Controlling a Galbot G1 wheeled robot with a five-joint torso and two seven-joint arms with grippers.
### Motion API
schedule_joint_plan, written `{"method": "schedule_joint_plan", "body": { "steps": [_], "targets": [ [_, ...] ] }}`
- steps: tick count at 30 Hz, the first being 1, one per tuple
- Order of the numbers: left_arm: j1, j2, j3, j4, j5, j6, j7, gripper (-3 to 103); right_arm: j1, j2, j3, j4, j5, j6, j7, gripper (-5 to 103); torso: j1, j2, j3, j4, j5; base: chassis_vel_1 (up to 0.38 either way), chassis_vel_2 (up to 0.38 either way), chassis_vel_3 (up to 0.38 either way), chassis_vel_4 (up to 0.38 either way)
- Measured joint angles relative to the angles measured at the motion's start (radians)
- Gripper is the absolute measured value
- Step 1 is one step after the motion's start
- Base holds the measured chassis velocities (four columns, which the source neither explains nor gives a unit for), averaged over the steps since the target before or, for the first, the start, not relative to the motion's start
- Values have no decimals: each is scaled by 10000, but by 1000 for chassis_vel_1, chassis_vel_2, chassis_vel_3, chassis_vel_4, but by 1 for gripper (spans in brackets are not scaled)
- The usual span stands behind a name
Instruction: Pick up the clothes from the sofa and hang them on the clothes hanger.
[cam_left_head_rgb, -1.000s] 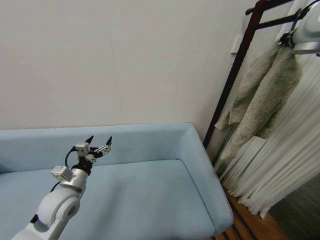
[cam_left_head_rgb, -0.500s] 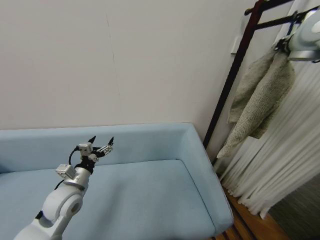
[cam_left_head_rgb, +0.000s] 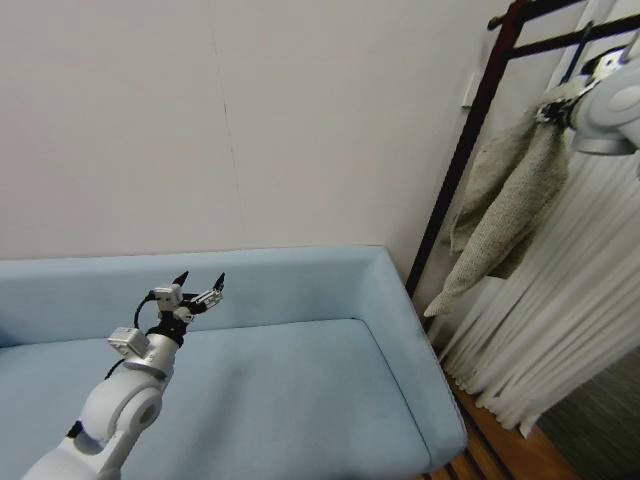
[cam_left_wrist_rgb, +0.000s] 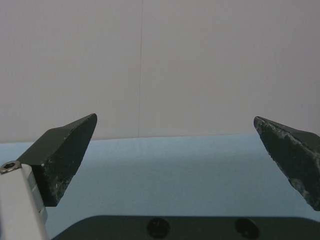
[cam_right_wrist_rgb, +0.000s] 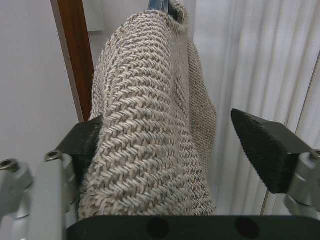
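A: What has shifted over the last second?
B: The right arm's wrist has sunk a little below the top of the rack. The knitted sweater (cam_left_head_rgb: 505, 200) has drawn in narrower, closer to the dark rack post (cam_left_head_rgb: 468, 150). A thin hook (cam_left_head_rgb: 578, 55) now shows above it, by the cross bar (cam_left_head_rgb: 550, 44).
A: Is the right gripper (cam_right_wrist_rgb: 165, 120) clamped on the knit?
B: No. Its jaws stand wide apart. The sweater sits between them, straight ahead of the palm. It presses against one finger (cam_right_wrist_rgb: 82, 147) and is well clear of the other.
A: How does the cloth lie?
B: Its long axis runs straight down from the bar, across the line between the jaws. The top is bunched under a blue hanger tip (cam_right_wrist_rgb: 161, 5). The pale curtain (cam_right_wrist_rgb: 260, 60) hangs just beyond.
A: And the left gripper (cam_left_head_rgb: 197, 290)?
B: It is far from the sweater, raised over the blue sofa (cam_left_head_rgb: 300, 400), fingers spread with nothing between them. The right arm is by far the nearer.
A: So what matters next?
B: I judge the hanging nearly done. Any retreat should go straight back from the cloth, since the finger touching the knit could drag it.
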Motion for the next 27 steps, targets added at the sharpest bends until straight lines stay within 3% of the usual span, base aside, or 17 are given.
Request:
{"method": "schedule_joint_plan", "body": {
  "steps": [4,8,19,27],
  "targets": [
    [9,49,-14,-47,-12,26,-35,100,-263,-147,223,172,-70,-30,-110,95,1,0,0,0,0,0,0,0,0],
    [35,67,-32,-58,-17,31,-43,100,-449,-275,439,471,-73,-93,-190,100,0,0,0,0,1,0,0,0,0],
    [228,63,-295,-95,-23,37,-42,100,-570,-808,740,1528,-147,-222,-727,100,0,-1,0,0,-1,0,0,0,0],
    [359,54,-480,-143,-31,37,-41,100,-506,-1588,876,2702,-831,-298,-1808,100,0,0,0,0,0,0,0,0,0]
  ]
}}
